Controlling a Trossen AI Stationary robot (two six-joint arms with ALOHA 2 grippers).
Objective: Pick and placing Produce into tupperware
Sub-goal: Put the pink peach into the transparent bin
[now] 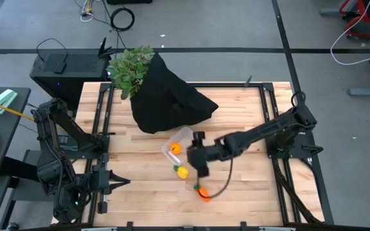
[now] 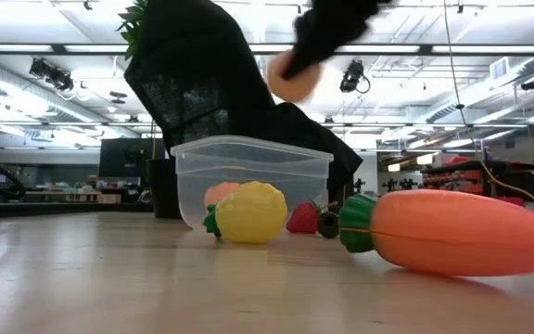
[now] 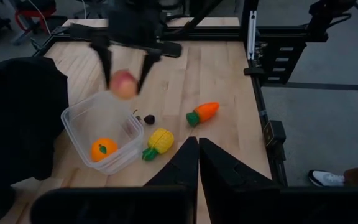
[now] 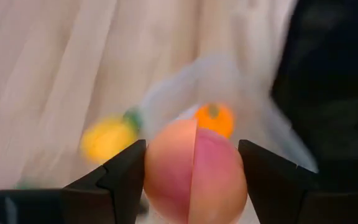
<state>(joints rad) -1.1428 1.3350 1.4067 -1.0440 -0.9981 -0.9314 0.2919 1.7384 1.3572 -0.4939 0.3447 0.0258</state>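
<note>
My right gripper (image 3: 124, 79) hangs above the table beside the tupperware (image 3: 101, 132), a small clear container, and is shut on a pink-red fruit (image 4: 194, 173). In the high view the gripper (image 1: 199, 162) hides the fruit. An orange ball (image 3: 103, 149) lies inside the tupperware. The yellow piece (image 3: 158, 142) lies on the wood against the container's wall. Small red and dark berries (image 3: 146, 118) and the carrot (image 3: 204, 113) lie on the table nearby. My left gripper (image 3: 197, 163) is shut and waits at the table's left near side (image 1: 115, 183). My right gripper pinches the pink-red fruit (image 3: 124, 85) between its two fingers (image 4: 127, 175), one on each side of the round body. The fingers come from above, pointing down. The fruit is lifted clear of the table, high above the tupperware's rim in the low view (image 2: 295, 76).
A black cloth heap (image 1: 169, 99) with a leafy green plant (image 1: 130, 67) stands just beyond the tupperware at the far side. Bare wood lies toward the near edge and left. A cable (image 1: 227, 176) trails from the right arm down toward the carrot (image 1: 202, 191).
</note>
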